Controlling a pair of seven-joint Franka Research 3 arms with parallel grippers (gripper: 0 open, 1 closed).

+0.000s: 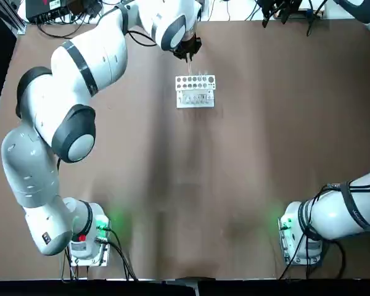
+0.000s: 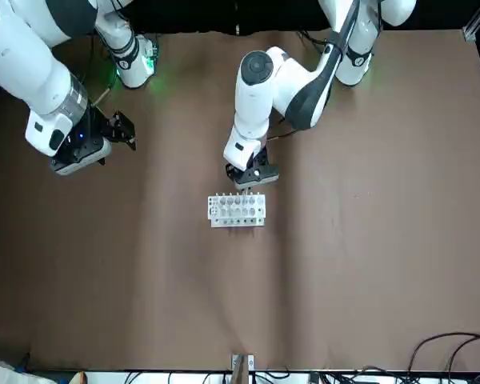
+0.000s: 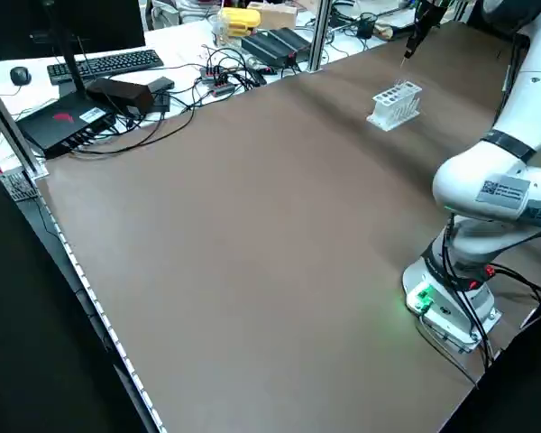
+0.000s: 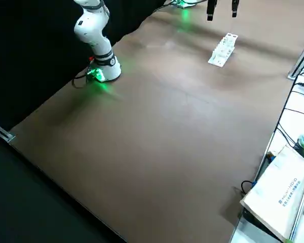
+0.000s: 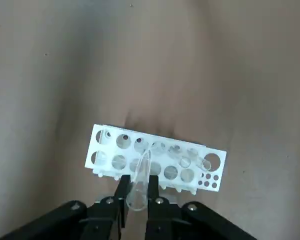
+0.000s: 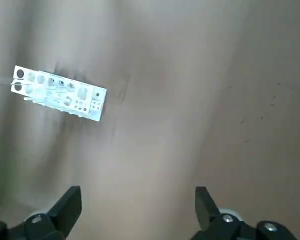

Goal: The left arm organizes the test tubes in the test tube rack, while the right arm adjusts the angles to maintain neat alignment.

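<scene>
at the far part of the desk [image 1: 246, 154], about midway across its width: the white test tube rack [image 1: 195, 98], upright, rows of round holes on top. several clear test tubes [image 5: 185, 161] sit in it, thin and hard to count. in the left wrist view they gather toward the end of the rack with the small holes; some large holes beyond them look vacant.

just above the rack, the left hand [image 5: 138, 180]: drawn in narrow, one clear tube [image 5: 137, 192] pinched between its two fingers. seen from overhead, the hand is on the far side of the rack, tube reaching toward the rack's far edge. cannot tell whether that tube touches the rack.

left arm [image 1: 89, 68] stretches forward from its base [image 1: 89, 231] at the near side, green light and red button on it, then bends inward to the rack.

right hand [image 6: 139, 192]: wide, nothing between the fingers. it hangs over the far part of the desk, on the right, well apart from the rack. right arm [image 2: 32, 64] comes out from its own base [image 1: 302, 234], green glow beside it.

past the desk's edge, left side view: keyboard [image 3: 117, 63], mouse [image 3: 20, 76], tangled black cables [image 3: 207, 86], a yellow item [image 3: 242, 18]. right side view: a white printed package [image 4: 278, 187].
</scene>
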